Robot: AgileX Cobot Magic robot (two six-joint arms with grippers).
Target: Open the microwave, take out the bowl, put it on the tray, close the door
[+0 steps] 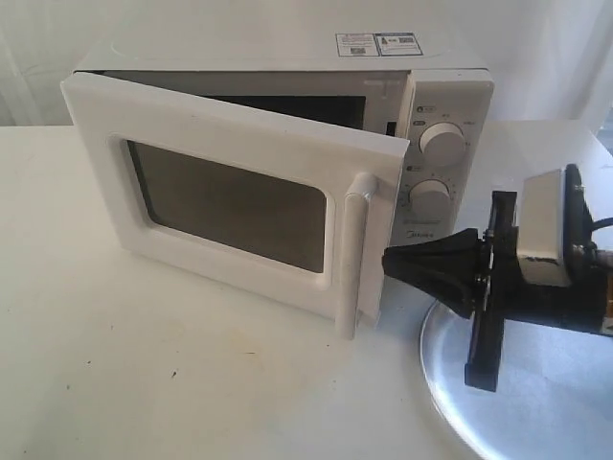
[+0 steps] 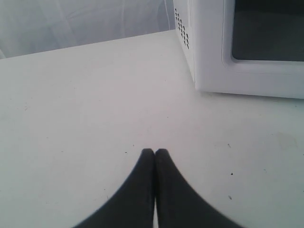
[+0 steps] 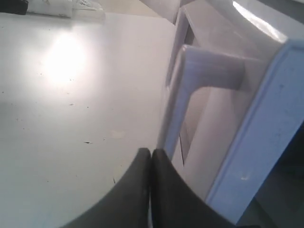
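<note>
Right gripper (image 1: 388,263) pinched shut, empty, tip just beside the handle (image 1: 359,251), likely to swing the door (image 1: 230,134) wider | microwave (image 1: 450,91) part-open | bowl hidden | tray (image 1: 442,369) ready below arm | left gripper (image 2: 154,153) shut, idle over table (image 2: 71,118)

Glossy white door (image 1: 239,182), shiny silver metal tray (image 1: 450,374), matt white table (image 1: 144,383).
</note>
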